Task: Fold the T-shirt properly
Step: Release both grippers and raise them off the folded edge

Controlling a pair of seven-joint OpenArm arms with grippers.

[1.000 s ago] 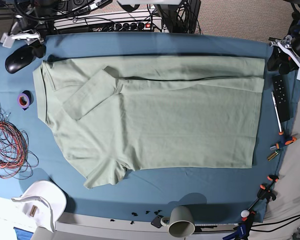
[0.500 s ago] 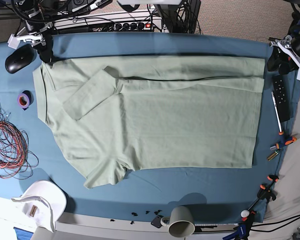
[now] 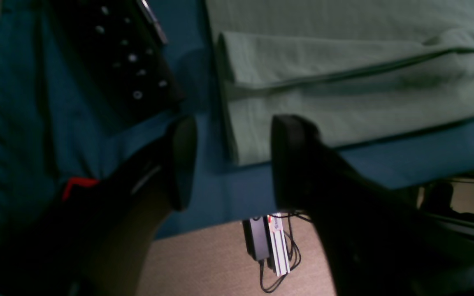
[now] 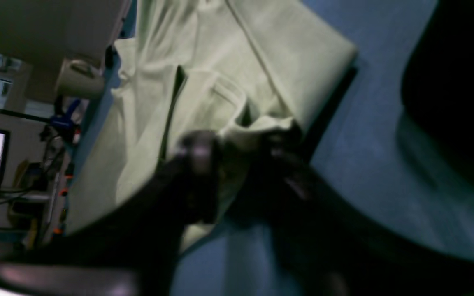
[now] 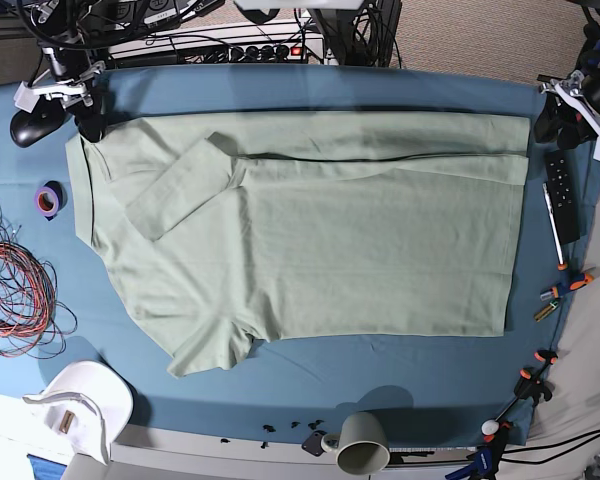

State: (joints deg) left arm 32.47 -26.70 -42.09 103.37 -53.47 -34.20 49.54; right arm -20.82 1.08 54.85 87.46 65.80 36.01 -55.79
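The pale sage-green knit T-shirt [image 5: 300, 230] lies mid-frame on the blue surface [image 5: 380, 375], its upper edge folded in; the rest remains. Right pincer [image 4: 237, 164] is closing on its upper-left corner; left pincer [image 3: 228, 164] gapes empty.

- both grippers are basically all black, with chunky rounded finger pads [image 3: 181, 160]
- left gripper [image 3: 228, 162] has a small red patch on the body behind one finger
- right gripper [image 5: 85, 120] has white bracket pieces up top, plus black cables trailing off it
- right wrist view's too blurry for finer detail
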